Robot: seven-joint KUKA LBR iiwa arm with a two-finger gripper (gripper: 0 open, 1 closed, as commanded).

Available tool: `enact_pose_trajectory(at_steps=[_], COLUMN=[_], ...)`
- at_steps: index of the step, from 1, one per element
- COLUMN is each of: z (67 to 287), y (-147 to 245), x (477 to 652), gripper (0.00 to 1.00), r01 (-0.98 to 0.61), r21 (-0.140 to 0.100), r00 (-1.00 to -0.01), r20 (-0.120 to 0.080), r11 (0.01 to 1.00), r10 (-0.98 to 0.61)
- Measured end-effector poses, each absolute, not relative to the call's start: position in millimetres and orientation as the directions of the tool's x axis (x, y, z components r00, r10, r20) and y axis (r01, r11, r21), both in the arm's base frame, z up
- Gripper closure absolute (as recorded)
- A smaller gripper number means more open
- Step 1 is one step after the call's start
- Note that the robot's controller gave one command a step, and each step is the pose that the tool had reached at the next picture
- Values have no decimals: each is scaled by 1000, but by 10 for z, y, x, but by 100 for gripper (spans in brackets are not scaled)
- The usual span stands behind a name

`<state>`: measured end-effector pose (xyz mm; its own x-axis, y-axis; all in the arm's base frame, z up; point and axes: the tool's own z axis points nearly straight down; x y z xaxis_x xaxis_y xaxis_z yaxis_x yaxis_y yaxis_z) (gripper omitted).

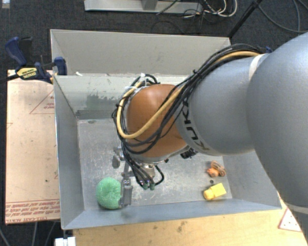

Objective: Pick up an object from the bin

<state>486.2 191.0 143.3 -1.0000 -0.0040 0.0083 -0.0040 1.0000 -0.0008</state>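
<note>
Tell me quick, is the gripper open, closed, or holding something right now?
Gripper: cannot be told whether open or closed; it is low in the bin, right beside the green ball near the lower-left corner.

The orange cover [154,119] hides the bin floor's [92,147] middle (arm [256,101] cut off rightward).

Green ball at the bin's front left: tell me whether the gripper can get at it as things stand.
Probably yes. The gripper is low in the bin right beside the green ball, with nothing between them; the yellow block lies well off. The corner walls might cramp it.
</note>
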Motion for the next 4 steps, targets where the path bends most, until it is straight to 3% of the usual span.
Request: enact_pose_trajectory(at_steps=[1,2,3,4], z=[1453,1497,1164,726], y=[1905,1919,2084,2310], x=[4866,4891,4928,4967], gripper=[0,0,0,100], r01=[-2,-154,-335,-374], r21=[0,0,1,2], r00=[-1000,-988,-942,-927], r20=[6,0,-3,-1], r11=[1000,988,942,927], r10=[-2,-154,-335,-374])
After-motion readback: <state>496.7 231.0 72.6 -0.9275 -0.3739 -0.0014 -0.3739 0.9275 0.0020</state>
